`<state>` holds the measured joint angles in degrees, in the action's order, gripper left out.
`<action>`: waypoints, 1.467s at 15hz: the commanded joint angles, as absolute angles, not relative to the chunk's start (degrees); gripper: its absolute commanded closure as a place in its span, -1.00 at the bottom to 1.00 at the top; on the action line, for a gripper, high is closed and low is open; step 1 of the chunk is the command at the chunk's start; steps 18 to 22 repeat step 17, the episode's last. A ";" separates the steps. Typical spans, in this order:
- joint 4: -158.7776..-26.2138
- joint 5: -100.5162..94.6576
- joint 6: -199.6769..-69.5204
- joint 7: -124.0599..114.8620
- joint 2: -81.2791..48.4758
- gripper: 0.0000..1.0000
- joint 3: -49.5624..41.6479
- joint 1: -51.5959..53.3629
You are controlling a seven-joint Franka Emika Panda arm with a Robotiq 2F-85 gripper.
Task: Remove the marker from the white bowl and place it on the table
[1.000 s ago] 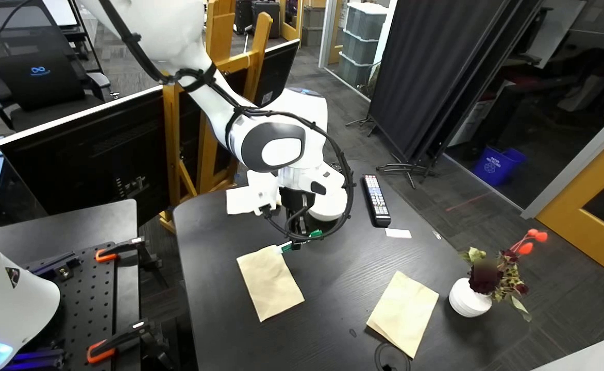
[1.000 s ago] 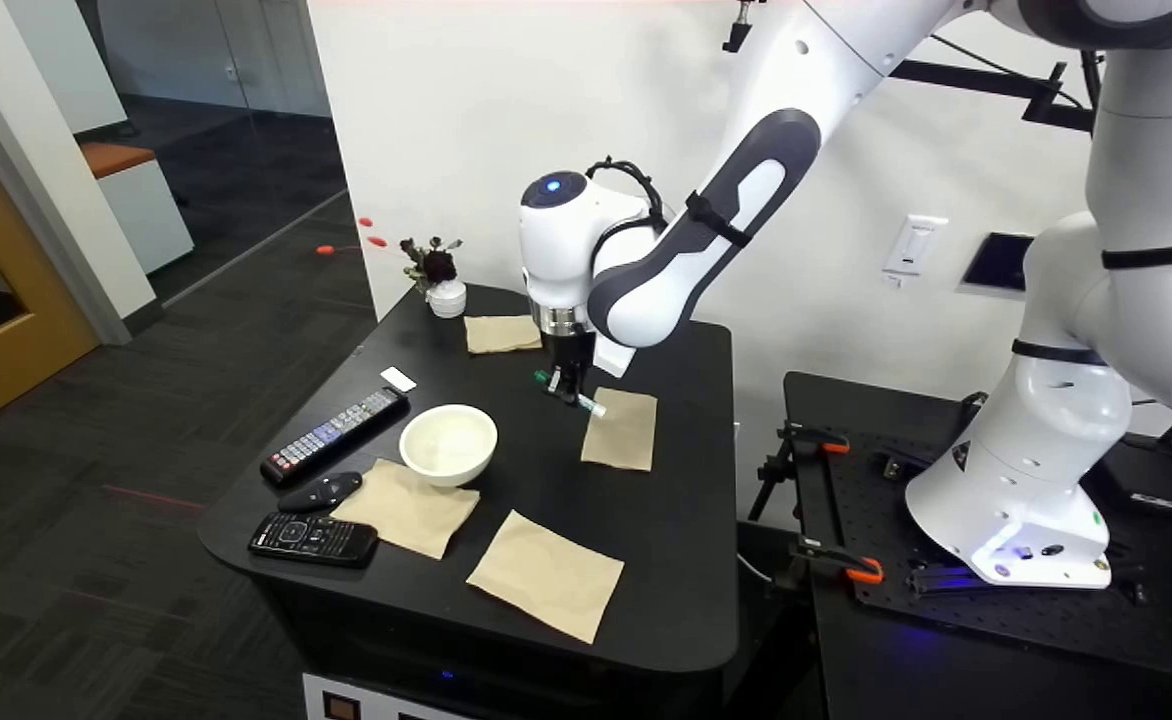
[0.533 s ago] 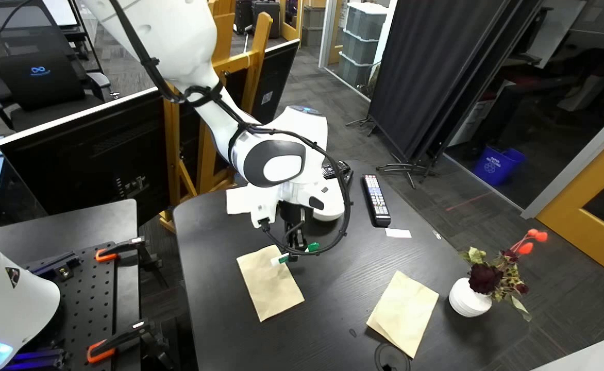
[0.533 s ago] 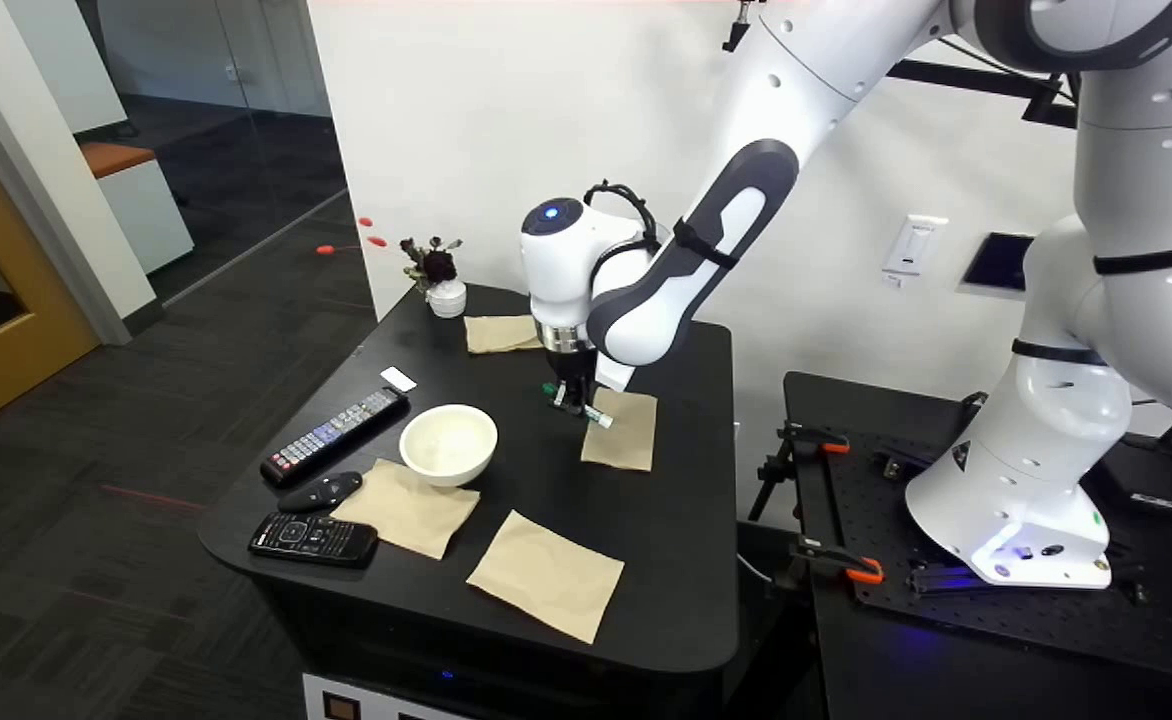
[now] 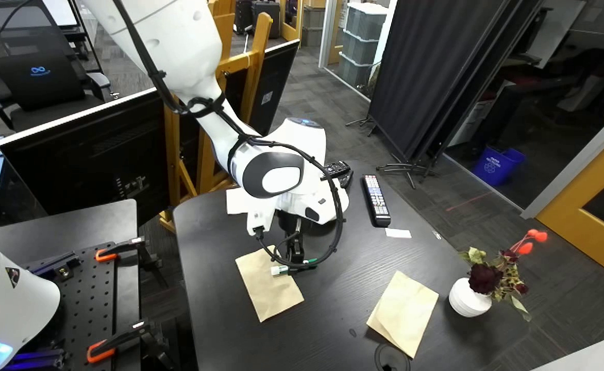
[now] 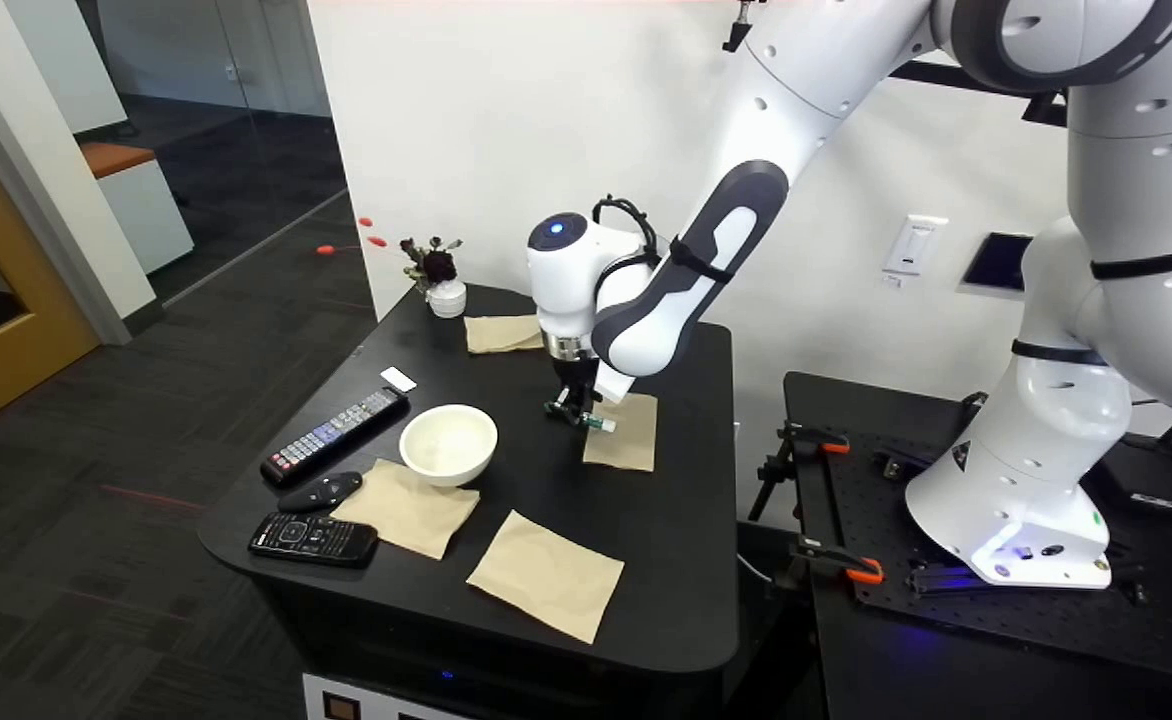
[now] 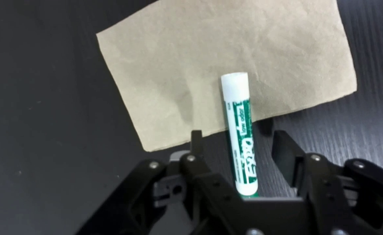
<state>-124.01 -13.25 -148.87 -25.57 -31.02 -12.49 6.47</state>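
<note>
Your pincer (image 7: 237, 142) straddles the green dry-erase marker (image 7: 240, 133), spread wider than it and gripping nothing, presumably so you can lift off cleanly; the marker lies partly on brown paper (image 7: 165, 85), partly on the desk (image 6: 666, 520), clear of the white bowl (image 6: 446, 472).

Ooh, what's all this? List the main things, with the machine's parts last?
Table: one, dark, in all three views
Brown sheets: four, tan, spread across the table
Marker: one, white and green, one end over a sheet
Remotes: three, black, near the table's edge
Bowl: one, white, near the remotes
Flat piece: one, white, by the longest remote
Flower vase: one, white, near the table's edge
Clamps: two, black and orange, on the neighbouring stand
Bin: one, blue, in the background
Chair: one, black, in the background
Robot arm: one, white, above the table
Gripper: one, black, open either side of the marker
</note>
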 commanded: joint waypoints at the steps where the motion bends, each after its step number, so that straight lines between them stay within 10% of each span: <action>1: -125.27 -13.40 -150.56 -28.40 -30.19 -0.80 -14.21 8.05; 22: -125.07 -13.44 -149.83 -26.21 -19.19 -1.00 -12.21 6.43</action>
